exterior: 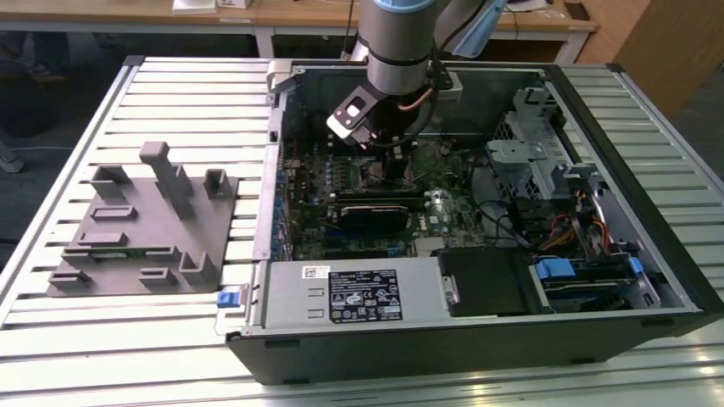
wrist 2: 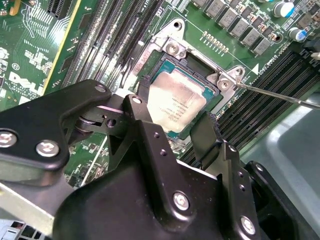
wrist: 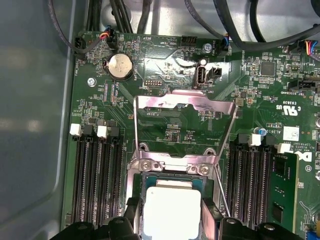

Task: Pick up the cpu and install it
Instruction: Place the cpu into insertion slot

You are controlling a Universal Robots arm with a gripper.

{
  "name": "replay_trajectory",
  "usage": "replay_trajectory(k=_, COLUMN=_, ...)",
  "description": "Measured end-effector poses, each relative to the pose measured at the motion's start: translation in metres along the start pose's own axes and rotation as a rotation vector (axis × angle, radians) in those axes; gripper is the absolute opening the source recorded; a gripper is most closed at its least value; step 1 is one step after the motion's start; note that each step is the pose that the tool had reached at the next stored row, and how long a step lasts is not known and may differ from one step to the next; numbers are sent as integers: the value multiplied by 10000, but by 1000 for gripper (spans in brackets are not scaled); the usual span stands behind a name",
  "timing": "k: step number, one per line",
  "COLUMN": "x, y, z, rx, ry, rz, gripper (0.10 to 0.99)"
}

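You have a pale slatted metal worktop [exterior: 169, 93]: a grey plastic fixture with upright blocks [exterior: 142, 233] lies on the exterior view's left, and an open black computer case [exterior: 453, 343] on its right.

Three cameras on an open computer case [exterior: 453, 352] on a desk [exterior: 147, 339].
The exterior view looks steeply down from afar, arm [exterior: 396, 42] at 12 o'clock. Both wrist views hover close over the motherboard [wrist: 165, 125] [wrist 2: 30, 60], sharing the cpu [wrist 2: 177, 102] [wrist: 172, 210].

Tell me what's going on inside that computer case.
The robot arm reaches into the open computer case, over the motherboard. Its hand sits right at the cpu, which lies in the socket with the metal retaining plate swung open.
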State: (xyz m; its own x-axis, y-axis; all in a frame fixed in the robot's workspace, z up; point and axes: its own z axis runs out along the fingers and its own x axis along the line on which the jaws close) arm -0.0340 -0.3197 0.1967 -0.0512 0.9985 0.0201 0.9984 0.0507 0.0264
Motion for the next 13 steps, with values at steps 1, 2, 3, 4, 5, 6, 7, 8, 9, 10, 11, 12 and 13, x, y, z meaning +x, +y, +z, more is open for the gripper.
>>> replay_trajectory(k=1, x=0, y=0, z=0, rx=0, ry=-2, rz=0, gripper=604)
replay_trajectory(k=2, x=0, y=0, z=-4, rx=2, ry=-8, rz=0, gripper=604)
replay_trajectory(k=3, x=-1, y=0, z=-11, rx=4, ry=-11, rz=0, gripper=604)
replay_trajectory(k=4, x=0, y=0, z=-20, rx=3, ry=-13, rz=0, gripper=604)
replay_trajectory(k=5, x=0, y=1, z=-30, rx=2, ry=-14, rz=-1, gripper=604)
replay_trajectory(k=6, x=0, y=1, z=-40, rx=2, ry=-20, rz=-1, gripper=604)
replay_trajectory(k=7, x=1, y=1, z=-50, rx=3, ry=-39, rz=0, gripper=604)
replay_trajectory(k=8, x=1, y=1, z=-61, rx=4, ry=-61, rz=-1, gripper=604)
replay_trajectory(k=9, x=1, y=2, z=-70, rx=5, ry=-80, rz=-2, gripper=604)
replay_trajectory(k=10, x=2, y=2, z=-78, rx=6, ry=-100, rz=-2, gripper=588)
replay_trajectory(k=11, x=2, y=2, z=-84, rx=6, ry=-120, rz=-3, gripper=525)
replay_trajectory(k=12, x=1, y=2, z=-93, rx=9, ry=-138, rz=-3, gripper=467)
replay_trajectory(k=13, x=1, y=2, z=-102, rx=9, ry=-150, rz=-4, gripper=467)
